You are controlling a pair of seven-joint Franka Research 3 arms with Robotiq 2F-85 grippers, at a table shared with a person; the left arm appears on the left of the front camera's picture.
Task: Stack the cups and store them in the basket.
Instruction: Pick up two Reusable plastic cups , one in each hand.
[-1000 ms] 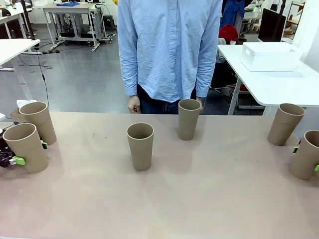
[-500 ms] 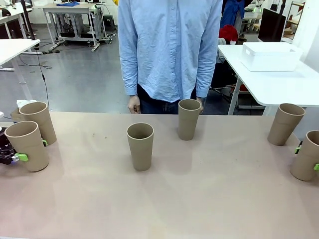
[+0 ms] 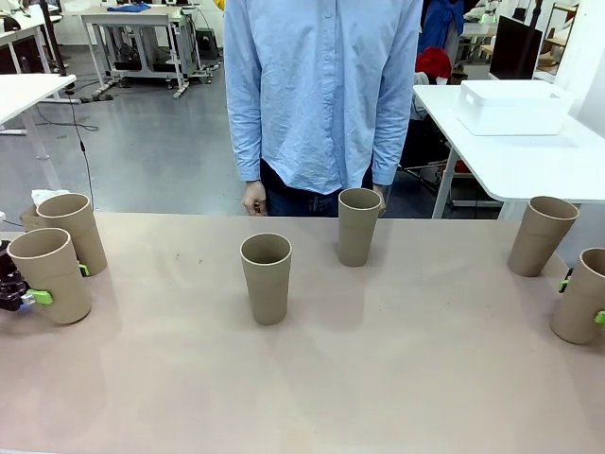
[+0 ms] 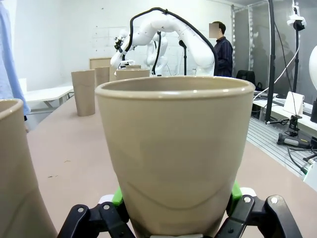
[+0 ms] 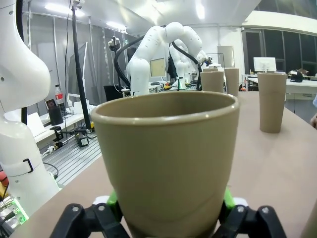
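Cups (image 3: pixel 266 277) stood upright on the worktop (image 3: pixel 378 378), six in all, spread from its left edge to its right. The left claw (image 4: pixel 177 198) was clenched round the nearer left cup (image 3: pixel 49 274), and the right claw (image 5: pixel 171 201) grasped the nearer right cup (image 3: pixel 579 295). The basket (image 3: pixel 515 106) sat on a far table (image 3: pixel 529 161) behind

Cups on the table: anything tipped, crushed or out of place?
Nothing wrong with the cups: all six are upright, undented, none nested yet. Only oddity: the white basket sits on a separate table at the far right.
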